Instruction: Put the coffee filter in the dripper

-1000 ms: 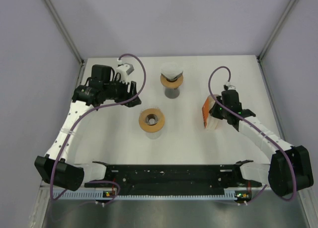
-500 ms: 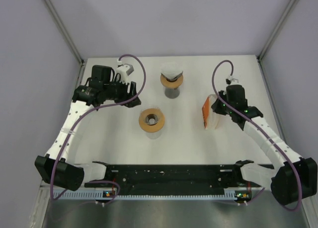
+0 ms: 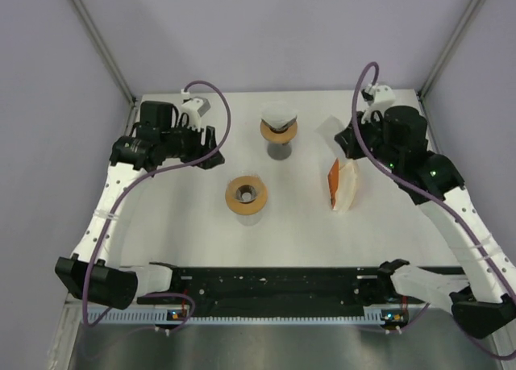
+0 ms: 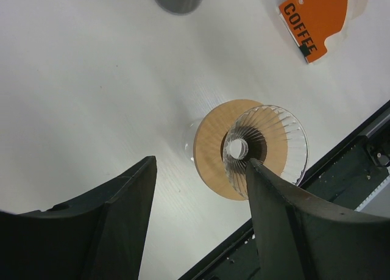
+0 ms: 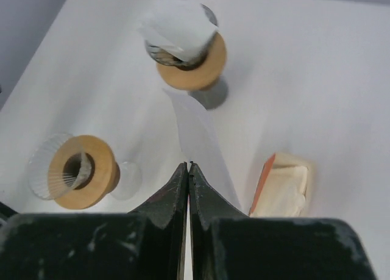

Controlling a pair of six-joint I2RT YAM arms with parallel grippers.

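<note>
Now the right gripper [image 5: 188, 165] has its fingers clamped together on one edge of the coffee filter [image 5: 198, 130], held above the table just behind the filter pack. The filter's long axis points away toward the filter-topped dripper [image 5: 194, 68]. The left gripper [image 4: 201, 163] has its fingers apart, holding nothing.

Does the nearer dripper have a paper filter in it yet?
Empty. The nearer dripper shows bare ribbed glass and its open hole.

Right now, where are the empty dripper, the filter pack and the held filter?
empty dripper [image 3: 246, 193], top view, centre opening.
filter pack [image 3: 344, 185], top view, white stack.
held filter [image 5: 201, 140], right wrist view, sheet's middle.
</note>
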